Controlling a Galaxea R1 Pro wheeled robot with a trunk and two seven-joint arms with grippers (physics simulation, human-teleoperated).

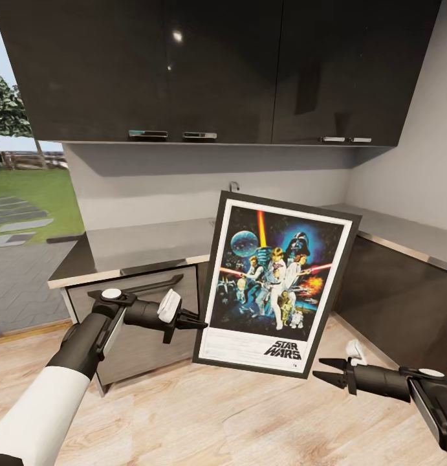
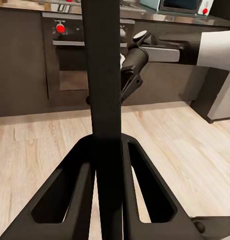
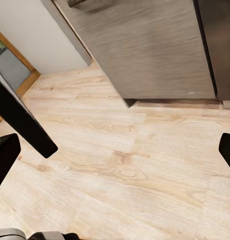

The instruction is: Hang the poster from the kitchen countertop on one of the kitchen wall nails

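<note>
1. The poster [image 1: 277, 283], black-framed with a white border and "STAR WARS" lettering at its foot, hangs in mid-air at the centre of the head view, tilted slightly so its top leans to the right, clear of the wooden floor [image 1: 204, 414] below it.
2. The left gripper [image 1: 196, 321], reaching in from the lower left of that view, is pinched on the poster's left edge; in the left wrist view its fingers [image 2: 70, 195] press against both sides of the dark frame edge [image 2: 102, 75], which runs straight up the middle of the picture.
3. The right gripper [image 1: 325, 369] sits at the lower right of the head view, just beside the poster's bottom right corner and apart from it, its jaws spread wide (the right wrist view shows its fingertips [image 3: 6, 157] at opposite edges, bare floor between).
4. Behind the poster, the steel countertop [image 1: 139, 243] runs across the middle of the head view over dark cabinets [image 1: 391, 304], turning the corner at right.
5. Glossy black wall cabinets [image 1: 204, 65] fill the top of the view above a pale grey wall [image 1: 158, 184].
</note>
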